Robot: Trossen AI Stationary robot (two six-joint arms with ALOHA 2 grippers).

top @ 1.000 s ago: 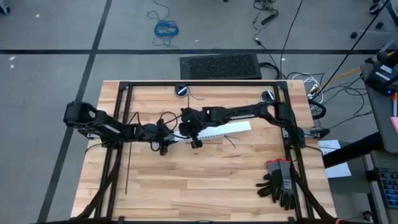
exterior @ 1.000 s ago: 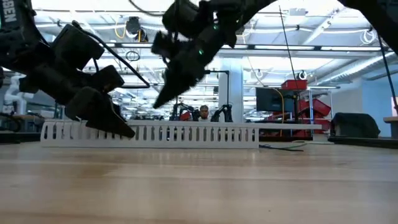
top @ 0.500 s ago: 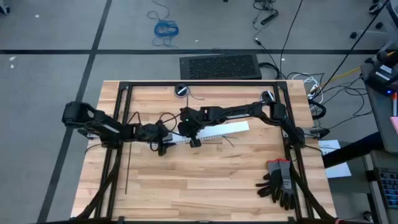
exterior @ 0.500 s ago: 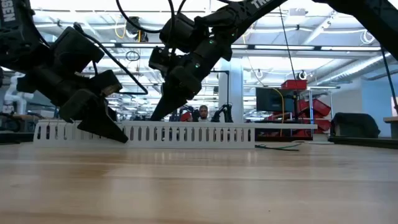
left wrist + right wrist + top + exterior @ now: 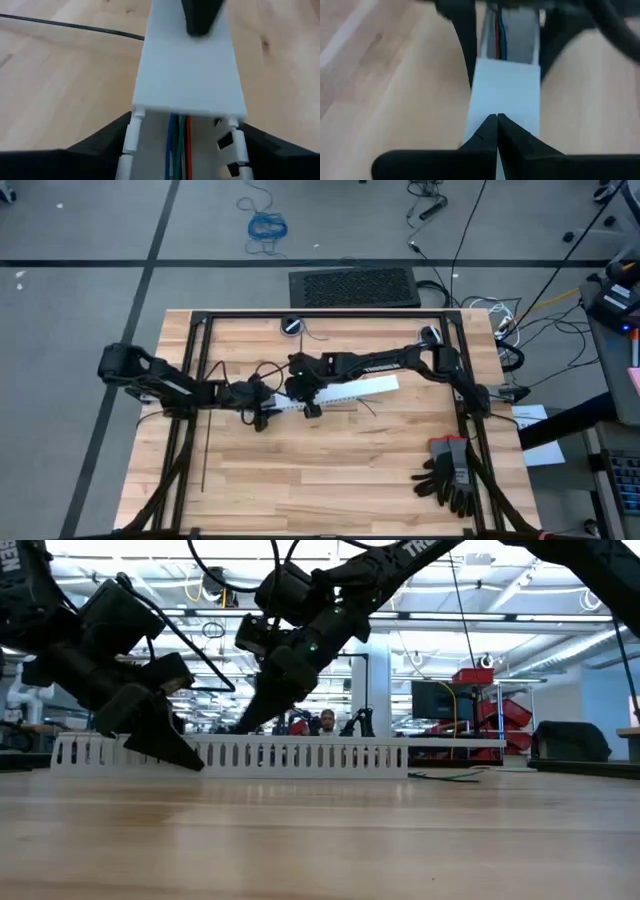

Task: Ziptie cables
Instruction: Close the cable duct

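At centre frame of the high view, the right claw (image 5: 312, 409), fingers pressed together, bears on the white cover (image 5: 504, 95) of the slotted duct (image 5: 300, 755), apparently to slide it. The left claw (image 5: 262, 418), spread, straddles the duct's open end, bracing it. The cables (image 5: 179, 145) lie inside the duct, exposed there. One ziptie (image 5: 204, 430) lies on the worktop (image 5: 330, 470) at lower left.

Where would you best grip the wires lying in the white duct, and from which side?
Grip the cables at the uncovered end beside the left gripper, coming straight down from above: the slotted walls of the white duct block side access, and its cover hides the rest.
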